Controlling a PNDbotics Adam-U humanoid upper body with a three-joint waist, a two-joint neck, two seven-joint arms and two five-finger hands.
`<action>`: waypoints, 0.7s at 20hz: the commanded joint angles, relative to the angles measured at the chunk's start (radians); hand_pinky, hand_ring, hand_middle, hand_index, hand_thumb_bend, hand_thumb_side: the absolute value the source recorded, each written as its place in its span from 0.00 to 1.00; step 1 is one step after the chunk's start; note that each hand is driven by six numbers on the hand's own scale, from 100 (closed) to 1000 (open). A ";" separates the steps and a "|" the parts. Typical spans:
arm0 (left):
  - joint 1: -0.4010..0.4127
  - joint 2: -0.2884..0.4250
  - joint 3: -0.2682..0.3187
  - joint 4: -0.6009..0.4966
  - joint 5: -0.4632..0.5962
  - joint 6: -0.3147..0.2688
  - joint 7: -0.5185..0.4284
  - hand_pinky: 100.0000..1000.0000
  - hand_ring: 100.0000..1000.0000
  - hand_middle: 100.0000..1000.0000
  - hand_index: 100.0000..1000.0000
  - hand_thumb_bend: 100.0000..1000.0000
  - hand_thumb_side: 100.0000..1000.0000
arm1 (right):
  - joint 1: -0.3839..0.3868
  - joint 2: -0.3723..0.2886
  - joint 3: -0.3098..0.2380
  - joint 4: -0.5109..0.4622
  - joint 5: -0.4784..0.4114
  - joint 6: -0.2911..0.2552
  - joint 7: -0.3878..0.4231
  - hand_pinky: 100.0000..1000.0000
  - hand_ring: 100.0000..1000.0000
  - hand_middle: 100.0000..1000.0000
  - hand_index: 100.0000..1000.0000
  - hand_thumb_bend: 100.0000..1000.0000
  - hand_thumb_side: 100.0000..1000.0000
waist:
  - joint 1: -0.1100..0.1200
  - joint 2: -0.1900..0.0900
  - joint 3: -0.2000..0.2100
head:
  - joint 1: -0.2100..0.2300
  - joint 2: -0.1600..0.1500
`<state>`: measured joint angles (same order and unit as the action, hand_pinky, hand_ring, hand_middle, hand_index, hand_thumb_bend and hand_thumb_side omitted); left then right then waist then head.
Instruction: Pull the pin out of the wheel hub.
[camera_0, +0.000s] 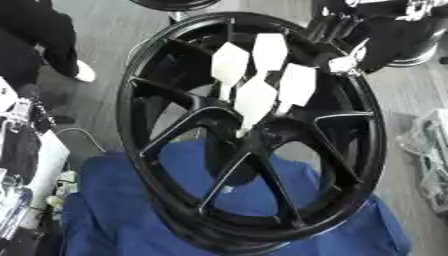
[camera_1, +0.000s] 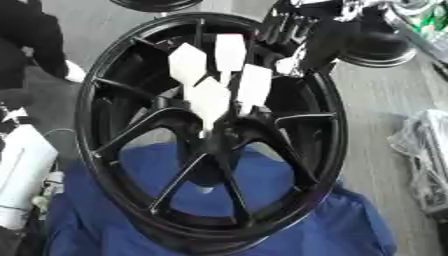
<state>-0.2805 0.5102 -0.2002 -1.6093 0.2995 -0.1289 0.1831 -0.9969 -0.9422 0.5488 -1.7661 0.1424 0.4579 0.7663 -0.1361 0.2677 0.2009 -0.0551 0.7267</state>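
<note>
Robot hand (camera_0: 348, 50), the right one, reaches in from the upper right corner and lies against the upper right part of the wheel's rim. It is dark against dark metal, but it is open. A small pale silver part shows at its lower end, just beside the rim's inner edge.

Down and to the left of it, four white pins (camera_0: 255, 97) with flat diamond-shaped heads fan out, their stems running together toward the wheel hub (camera_0: 248, 134). The nearest head stands close to the robot hand but apart from it.

The black wheel (camera_0: 140, 150) lies face up, its spokes spreading from the hub, with open gaps between them. Its lower edge sits on a blue cloth (camera_0: 122, 215) that shows through the lower gaps.

Behind the robot hand, a second dark round object (camera_1: 381, 50) crowds the upper right corner. Crumpled clear plastic (camera_0: 429, 150) lies on the grey floor (camera_0: 105, 30) at the right edge. At the left edge stands a white cylinder-shaped part (camera_1: 19, 170) that I cannot make out, and a white shoe (camera_0: 84, 72) shows at upper left.
</note>
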 joint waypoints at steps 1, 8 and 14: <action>-0.011 0.026 0.004 -0.023 -0.008 -0.001 -0.004 0.59 0.78 0.66 0.69 0.07 0.89 | -0.025 -0.009 -0.004 -0.007 0.017 0.063 0.041 0.83 0.79 0.72 0.82 0.18 0.27 | 0.006 -0.020 0.001 | 0.000 -0.002; -0.013 0.026 0.002 -0.023 -0.009 0.000 -0.009 0.59 0.78 0.66 0.69 0.06 0.89 | -0.023 -0.003 0.016 -0.028 0.024 0.074 0.021 0.85 0.80 0.73 0.86 0.33 0.26 | 0.006 -0.019 0.003 | 0.000 0.001; -0.013 0.027 0.000 -0.023 -0.010 0.001 -0.011 0.59 0.78 0.66 0.69 0.06 0.89 | -0.013 -0.007 0.019 -0.023 0.050 0.089 0.006 0.85 0.79 0.70 0.84 0.38 0.43 | 0.005 -0.019 0.004 | -0.002 0.003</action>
<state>-0.2813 0.5102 -0.2012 -1.6116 0.2985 -0.1265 0.1751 -1.0007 -0.9276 0.5799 -1.7797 0.1817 0.4932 0.7310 -0.1382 0.2677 0.2049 -0.0551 0.7277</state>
